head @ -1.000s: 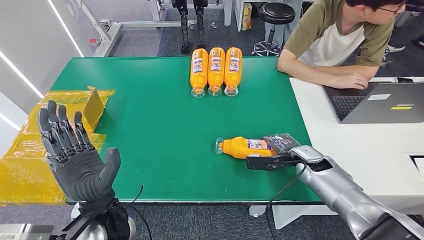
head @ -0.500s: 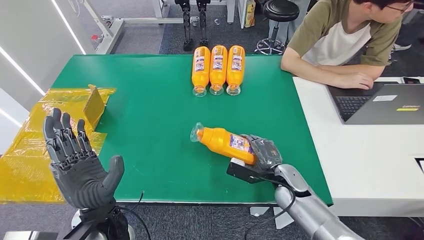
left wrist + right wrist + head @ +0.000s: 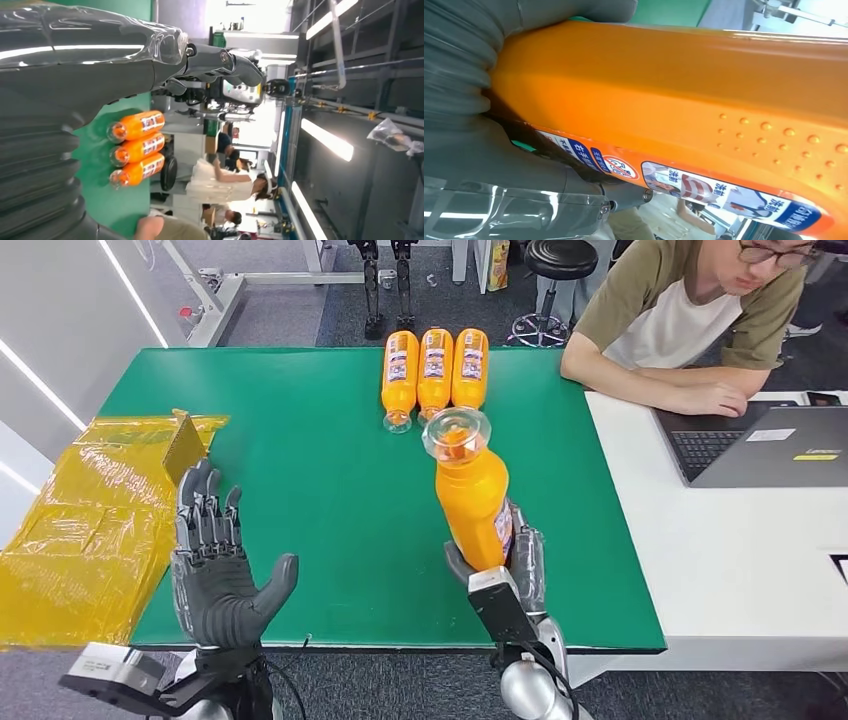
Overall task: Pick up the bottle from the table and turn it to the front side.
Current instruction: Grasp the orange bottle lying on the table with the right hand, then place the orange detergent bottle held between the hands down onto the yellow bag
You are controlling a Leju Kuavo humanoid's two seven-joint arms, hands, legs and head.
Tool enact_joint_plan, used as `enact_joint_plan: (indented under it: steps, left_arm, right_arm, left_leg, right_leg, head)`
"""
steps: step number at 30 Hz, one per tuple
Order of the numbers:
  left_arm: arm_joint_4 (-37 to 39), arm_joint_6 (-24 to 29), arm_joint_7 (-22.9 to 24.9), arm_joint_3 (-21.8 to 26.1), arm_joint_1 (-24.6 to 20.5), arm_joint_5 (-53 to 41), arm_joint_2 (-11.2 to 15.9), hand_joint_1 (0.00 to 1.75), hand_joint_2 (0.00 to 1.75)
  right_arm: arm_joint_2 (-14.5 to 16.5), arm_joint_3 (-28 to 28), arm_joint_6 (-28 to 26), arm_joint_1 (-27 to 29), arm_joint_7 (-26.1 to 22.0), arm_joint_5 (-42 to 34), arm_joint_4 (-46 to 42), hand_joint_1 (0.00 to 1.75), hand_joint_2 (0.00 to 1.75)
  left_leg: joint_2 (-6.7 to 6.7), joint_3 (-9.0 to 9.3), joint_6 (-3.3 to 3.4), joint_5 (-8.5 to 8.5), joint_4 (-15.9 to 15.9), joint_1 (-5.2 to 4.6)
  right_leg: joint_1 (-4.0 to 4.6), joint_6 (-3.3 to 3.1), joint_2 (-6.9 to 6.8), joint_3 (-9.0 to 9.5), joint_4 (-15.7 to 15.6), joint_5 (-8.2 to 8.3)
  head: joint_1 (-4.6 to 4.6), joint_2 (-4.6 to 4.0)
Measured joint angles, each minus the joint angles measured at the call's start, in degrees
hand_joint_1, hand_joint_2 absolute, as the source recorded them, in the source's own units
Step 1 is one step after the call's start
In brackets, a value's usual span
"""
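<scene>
Green-topped rectangular table (image 3: 320,440), and up at twelve o'clock three orange plastic bottles (image 3: 434,373) lie side by side, touching. At nine o'clock, crinkled yellow plastic sheeting (image 3: 90,520) drapes over the edge.

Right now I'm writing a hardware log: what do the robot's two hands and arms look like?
The left hand is dark grey, with a ridged palm, thick thumb and segmented, ribbed fingers; thin black cables run by its wrist. The right hand is the same dark grey, on a silver metal forearm with a black boxy module and black cable.
</scene>
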Motion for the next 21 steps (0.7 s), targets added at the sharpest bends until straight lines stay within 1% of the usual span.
enact_joint_plan:
  steps: [2, 5, 7, 10, 15, 21]
  left_arm:
    - [0.5, -1.8, 0.7, -0.5, -0.3, -0.4, 0.0, 0.00, 1.75]
    - [1.8, -5.9, 1.6, -1.8, -1.3, -0.7, 0.0, 0.00, 1.75]
    - [3.0, -8.3, 1.8, -2.7, -2.2, -0.3, 0.0, 0.00, 1.75]
    - [4.7, -10.6, 1.7, -3.3, -3.5, 0.6, 0.0, 0.00, 1.75]
    - [7.0, -12.0, 1.1, -3.4, -5.1, 1.2, 0.0, 0.00, 1.75]
    - [8.8, -12.0, 0.0, -3.4, -6.7, 1.0, -0.1, 0.00, 1.75]
  right_arm:
    - [0.2, 0.0, 0.6, 0.3, 0.0, 0.0, -0.6, 1.74, 1.75]
    - [0.2, 0.0, 2.6, 0.5, 1.2, 1.6, -1.2, 1.74, 1.75]
    - [0.2, 0.1, 4.0, 0.6, 2.1, 3.9, -1.5, 1.74, 1.75]
    - [0.2, 0.6, 5.8, 0.8, 2.5, 8.2, -2.0, 1.73, 1.75]
    - [-0.1, 1.9, 8.9, 1.4, 3.0, 13.9, -3.2, 1.72, 1.75]
    - [-0.5, 3.4, 12.0, 1.8, 2.3, 17.9, -3.9, 1.73, 1.75]
  left_leg:
    - [0.00, 0.00, 0.00, 0.00, 0.0, 0.00]
    - [-0.01, 0.00, 0.00, 0.00, 0.0, -0.01]
    - [-0.01, 0.00, 0.00, 0.00, 0.0, -0.01]
    - [0.00, 0.00, 0.00, 0.00, 0.0, 0.00]
    - [0.00, -0.01, 0.00, 0.00, 0.0, 0.00]
    - [0.00, -0.04, 0.00, 0.00, 0.0, 0.00]
  right_leg:
    - [0.00, 0.00, 0.00, 0.00, 0.0, 0.00]
    - [-0.01, 0.00, 0.00, 0.01, 0.0, 0.01]
    - [0.00, 0.00, 0.00, 0.00, 0.0, 0.01]
    - [0.00, 0.00, 0.01, -0.01, 0.0, 0.01]
    - [0.00, -0.01, 0.02, -0.04, 0.0, 0.00]
    - [0.00, -0.01, 0.02, -0.05, 0.0, 0.00]
  head:
    - [0.00, 0.00]
    - [-0.01, 0.00]
    - [-0.01, 0.00]
    - [-0.01, 0.00]
    - [-0.01, 0.00]
    - [-0.01, 0.00]
